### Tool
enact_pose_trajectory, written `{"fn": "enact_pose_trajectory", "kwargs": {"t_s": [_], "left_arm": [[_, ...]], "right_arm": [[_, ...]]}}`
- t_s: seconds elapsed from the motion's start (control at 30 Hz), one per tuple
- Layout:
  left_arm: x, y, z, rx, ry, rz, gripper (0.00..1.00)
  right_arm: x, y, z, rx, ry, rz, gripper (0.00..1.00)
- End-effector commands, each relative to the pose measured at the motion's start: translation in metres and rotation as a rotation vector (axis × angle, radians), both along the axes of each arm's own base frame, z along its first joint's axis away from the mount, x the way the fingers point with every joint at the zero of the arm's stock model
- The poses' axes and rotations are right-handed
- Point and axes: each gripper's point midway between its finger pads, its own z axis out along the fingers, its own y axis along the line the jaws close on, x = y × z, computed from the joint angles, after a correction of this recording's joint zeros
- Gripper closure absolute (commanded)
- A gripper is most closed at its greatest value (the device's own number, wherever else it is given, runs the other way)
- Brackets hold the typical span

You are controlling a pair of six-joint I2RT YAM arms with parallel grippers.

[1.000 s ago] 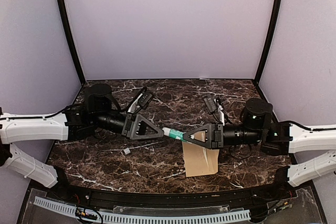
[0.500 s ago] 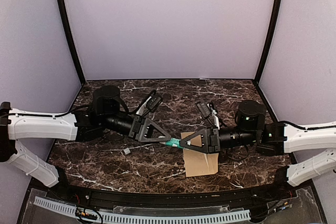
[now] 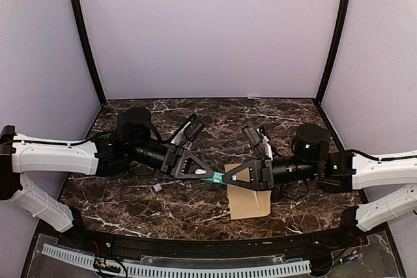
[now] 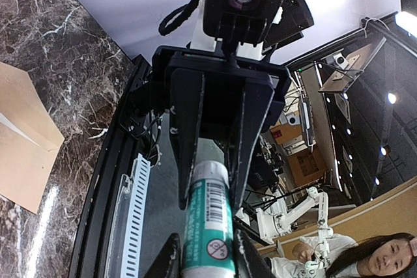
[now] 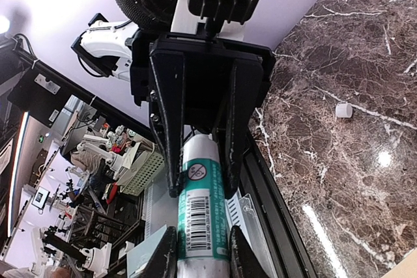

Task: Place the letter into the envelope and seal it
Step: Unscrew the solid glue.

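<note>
Midair, glue [image 4: 210, 219] btw tools [image 3: 206, 174] [image 3: 228, 180], near env. [image 3: 251, 203]

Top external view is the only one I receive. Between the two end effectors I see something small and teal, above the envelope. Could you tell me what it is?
Observer: In the left wrist view it is a tube with a green-and-white label and a barcode, gripped by the left end effector.
Operator: And the other arm, does it grip it also?
Observer: Yes. In the right wrist view the right end effector has one finger pressed on each side of the same tube.
</note>
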Motion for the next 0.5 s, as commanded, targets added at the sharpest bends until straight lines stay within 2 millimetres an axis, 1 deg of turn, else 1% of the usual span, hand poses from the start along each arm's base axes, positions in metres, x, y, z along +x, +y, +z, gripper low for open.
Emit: {"fn": "enact_pose_trajectory", "kwargs": {"t_s": [0.0,0.13,0.17,0.23,0.3,0.4,0.43,0.47], "left_arm": [[-0.005,-0.003,0.017,-0.054,-0.036,-0.033,0.78],[-0.005,-0.003,0.016,-0.052,-0.034,-0.035,0.87],[-0.005,-0.003,0.016,-0.052,-0.033,-0.035,0.93],[-0.006,-0.002,0.017,-0.054,-0.034,-0.033,0.97],[-0.004,0.000,0.017,-0.058,-0.039,-0.009,1.00],[-0.002,0.003,0.021,-0.072,-0.045,0.026,1.00],[-0.001,0.006,0.024,-0.082,-0.053,0.044,1.00],[0.000,0.007,0.026,-0.086,-0.051,0.054,1.00]], "right_arm": [[0.004,0.002,0.017,0.043,-0.033,-0.012,0.94],[0.005,0.001,0.015,0.039,-0.032,-0.016,0.92],[0.005,0.001,0.015,0.039,-0.033,-0.021,0.92],[0.006,-0.001,0.018,0.046,-0.038,-0.033,0.87],[0.008,-0.005,0.020,0.053,-0.044,-0.051,0.72],[0.009,-0.011,0.025,0.073,-0.064,-0.076,0.46],[0.009,-0.014,0.027,0.081,-0.070,-0.083,0.41],[0.008,-0.016,0.028,0.089,-0.074,-0.086,0.37]]}}
